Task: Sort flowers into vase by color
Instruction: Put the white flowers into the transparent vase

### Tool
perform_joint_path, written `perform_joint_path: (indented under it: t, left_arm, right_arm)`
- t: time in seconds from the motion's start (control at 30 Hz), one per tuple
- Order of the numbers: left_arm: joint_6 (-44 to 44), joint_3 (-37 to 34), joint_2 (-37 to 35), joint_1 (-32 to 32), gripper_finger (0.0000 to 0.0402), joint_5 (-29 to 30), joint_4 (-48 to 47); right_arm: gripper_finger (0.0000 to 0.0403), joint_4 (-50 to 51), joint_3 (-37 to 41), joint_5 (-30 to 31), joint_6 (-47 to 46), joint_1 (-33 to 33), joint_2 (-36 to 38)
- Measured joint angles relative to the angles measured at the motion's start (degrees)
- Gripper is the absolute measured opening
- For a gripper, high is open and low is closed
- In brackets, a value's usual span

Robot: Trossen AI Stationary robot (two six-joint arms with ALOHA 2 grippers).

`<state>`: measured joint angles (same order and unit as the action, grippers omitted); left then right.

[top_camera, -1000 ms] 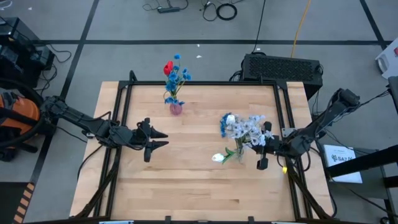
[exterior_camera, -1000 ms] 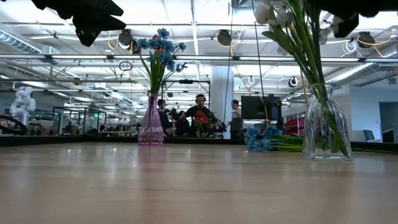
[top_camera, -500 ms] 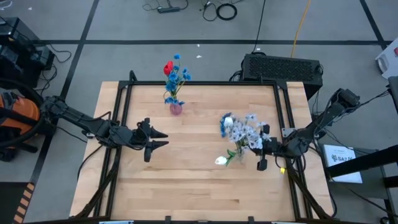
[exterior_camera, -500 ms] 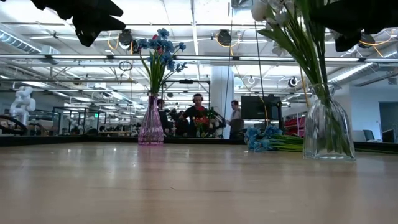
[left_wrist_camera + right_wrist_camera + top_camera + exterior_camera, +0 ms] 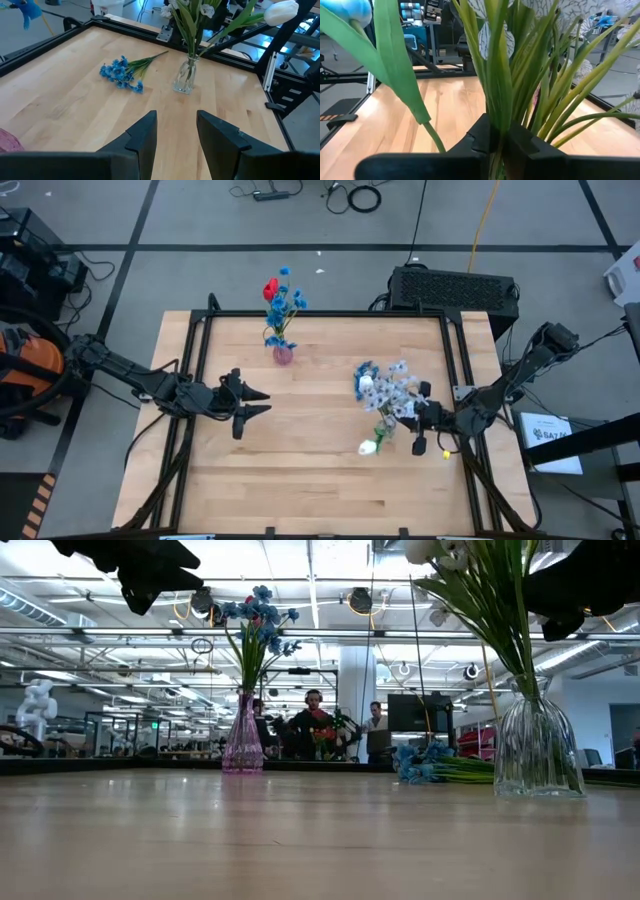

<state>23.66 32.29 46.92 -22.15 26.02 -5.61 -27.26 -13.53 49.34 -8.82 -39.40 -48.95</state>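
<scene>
A clear glass vase stands at the table's right with pale sprays and a white tulip that leans out toward the near edge. My right gripper is level at the bunch, just above the vase's mouth, shut on green stems. A pink vase at the far middle holds blue sprays and a red tulip. One blue spray lies flat on the table beside the clear vase. My left gripper waits open at the left, above the table. My right gripper pinches green stems of the bunch between its two fingers, a little above the clear vase's mouth. The fingers come level from the table's right and lie across the upright stems. The stems' lower ends stand in the vase; which flower they belong to I cannot tell.
A black frame rail runs round the table's edges. A black box sits beyond the far right corner. People are in the room behind the table. Bare wood lies between the two vases and along the near edge.
My right gripper has sunk a little at the bunch. The white tulip's head has swung toward the near edge and slightly right, and the pale sprays have shifted with it. The clear vase has shifted a little on the table.
</scene>
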Motion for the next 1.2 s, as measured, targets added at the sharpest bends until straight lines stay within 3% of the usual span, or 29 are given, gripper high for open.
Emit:
perform_joint_path:
  t: [0.63, 1.2]
  left_arm:
    - [0.0, 0.0, 0.0, 0.0, 0.0145, 0.1, 0.0]
    - [0.0, 0.0, 0.0, 0.0, 0.0145, -0.4, 0.0]
  right_arm:
    - [0.0043, -1.1, 0.1, 0.0, -10.4, 0.0, -4.0]
    - [0.0176, 0.7, 0.1, -0.3, -12.6, -0.1, -3.3]
